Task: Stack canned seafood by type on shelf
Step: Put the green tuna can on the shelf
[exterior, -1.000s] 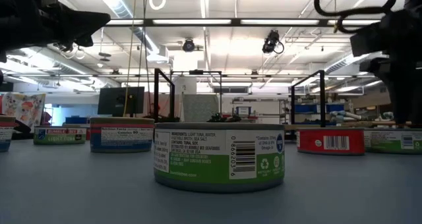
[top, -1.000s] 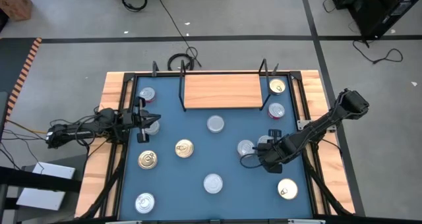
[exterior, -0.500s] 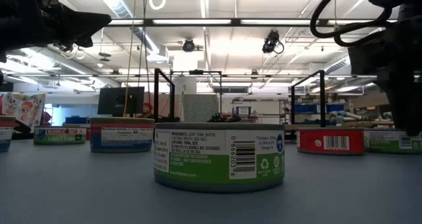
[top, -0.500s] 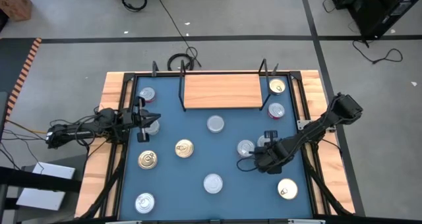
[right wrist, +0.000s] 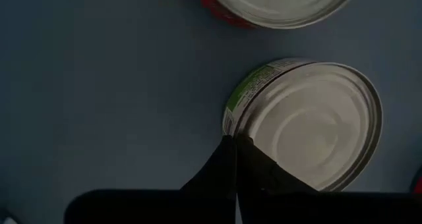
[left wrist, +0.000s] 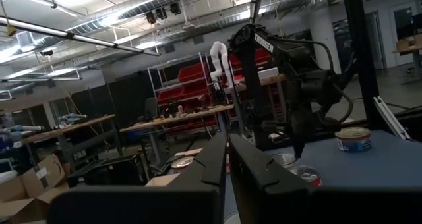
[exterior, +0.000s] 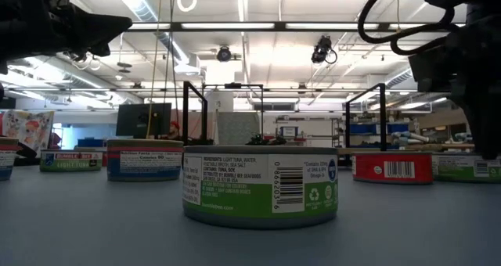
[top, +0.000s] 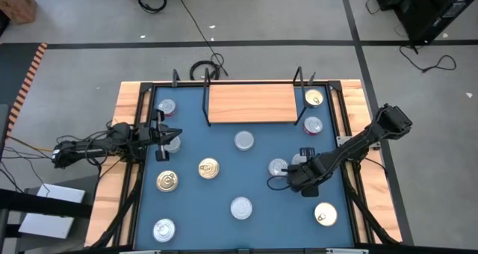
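Two grippers are closed and empty. The right gripper (right wrist: 235, 159), fingers pressed together, hovers directly above the near rim of a silver-lidded tin (right wrist: 310, 122) with a green label, well short of the shelf (top: 252, 103). The tin is round, with no long axis. The left gripper (top: 161, 137) waits far off at the opposite worktop edge.

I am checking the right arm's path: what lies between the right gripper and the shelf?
In the high view, a silver-lidded tin sits just beside the shut right gripper; beyond it more tins stand on the blue table toward the shelf.
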